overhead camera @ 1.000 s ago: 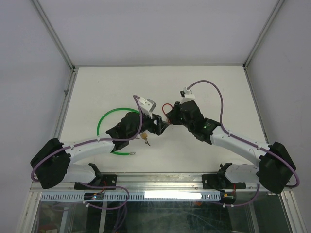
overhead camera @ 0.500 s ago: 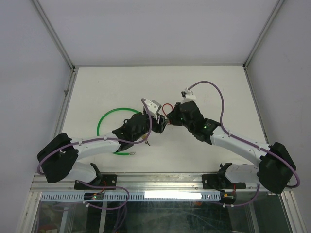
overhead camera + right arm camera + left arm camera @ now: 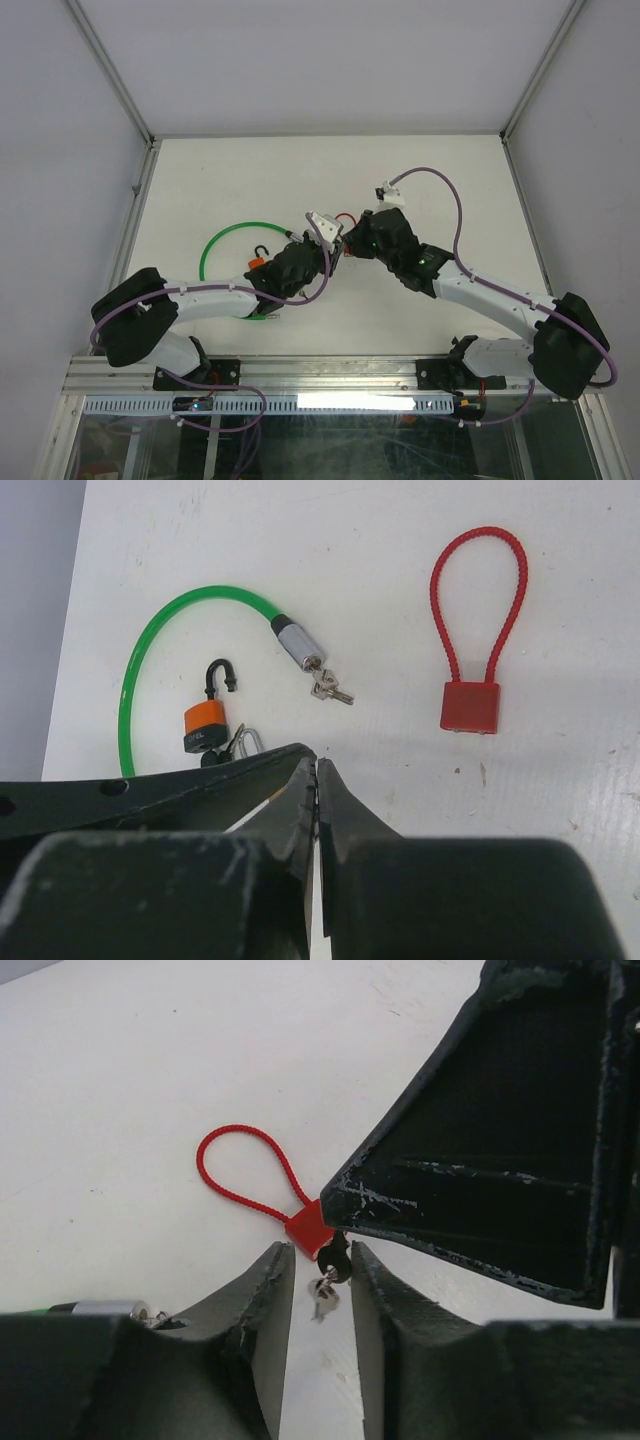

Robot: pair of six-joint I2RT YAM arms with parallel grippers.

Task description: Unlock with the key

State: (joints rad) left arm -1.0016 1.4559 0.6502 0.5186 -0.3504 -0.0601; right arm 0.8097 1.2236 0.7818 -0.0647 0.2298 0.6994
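The red cable lock [image 3: 470, 706] lies flat on the white table, its loop [image 3: 240, 1165] pointing away. My right gripper [image 3: 317, 765] is shut. In the left wrist view a black-headed key [image 3: 335, 1258] sticks out right at the tip of the right fingers [image 3: 480, 1160], and a small silver key [image 3: 325, 1300] dangles under it. The left gripper [image 3: 322, 1255] has a finger on each side of that key head, with a narrow gap still showing. From above, the left gripper [image 3: 330, 255] and right gripper [image 3: 347, 243] meet tip to tip beside the red lock [image 3: 345, 218].
A green cable lock [image 3: 150, 640] with a silver barrel [image 3: 295, 640] and keys [image 3: 330, 688] lies to the left. An orange padlock [image 3: 205, 725] with an open shackle sits beside it [image 3: 258, 262], keys next to it. Frame posts border the table.
My left arm has turned a little at the right gripper's tip, and its jaws have narrowed around the key. The orange padlock has come into sight behind it. The right arm has stayed put.
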